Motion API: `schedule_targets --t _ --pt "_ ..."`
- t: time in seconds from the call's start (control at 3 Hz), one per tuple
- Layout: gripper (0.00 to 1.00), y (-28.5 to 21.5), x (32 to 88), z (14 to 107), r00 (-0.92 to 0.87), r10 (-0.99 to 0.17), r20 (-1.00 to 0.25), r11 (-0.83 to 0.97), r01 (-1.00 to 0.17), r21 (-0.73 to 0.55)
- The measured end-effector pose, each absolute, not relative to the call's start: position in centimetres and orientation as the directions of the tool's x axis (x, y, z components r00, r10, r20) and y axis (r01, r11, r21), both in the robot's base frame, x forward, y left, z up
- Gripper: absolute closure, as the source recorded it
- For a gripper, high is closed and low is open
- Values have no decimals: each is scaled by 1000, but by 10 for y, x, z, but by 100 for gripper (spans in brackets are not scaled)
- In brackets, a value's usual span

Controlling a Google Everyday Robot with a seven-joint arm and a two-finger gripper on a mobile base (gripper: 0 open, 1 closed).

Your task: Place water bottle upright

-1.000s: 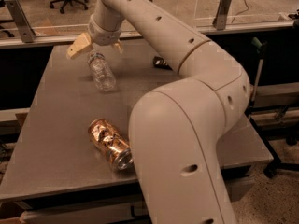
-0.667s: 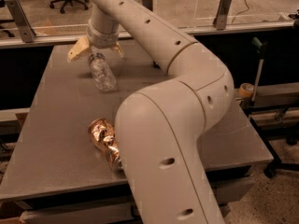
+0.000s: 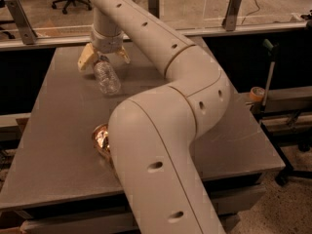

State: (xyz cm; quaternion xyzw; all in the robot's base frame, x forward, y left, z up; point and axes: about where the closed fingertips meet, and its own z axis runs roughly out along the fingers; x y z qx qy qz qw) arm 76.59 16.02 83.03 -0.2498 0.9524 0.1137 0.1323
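The water bottle is a clear ribbed plastic bottle lying on the grey table at the back left. Its far end sits under my gripper and its cap is hidden. My gripper hangs at a slight tilt over that far end. Its tan fingers are spread apart, one on each side of the bottle. The gripper is open and I cannot see it touching the bottle.
A shiny gold dented can lies near the table's middle, mostly hidden behind my arm. The arm's big elbow fills the front centre. A glass rail with metal posts runs behind the table. A stand with tape is at the right.
My arm's elbow has swung left and nearer the camera and now covers most of the can. The gripper has stayed over the bottle's far end. The bottle has not moved.
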Motion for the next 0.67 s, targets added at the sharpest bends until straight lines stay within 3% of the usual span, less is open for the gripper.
schedule_targets --t 0.67 --pt "64 161 764 853 -811 -473 -345 834 -538 123"
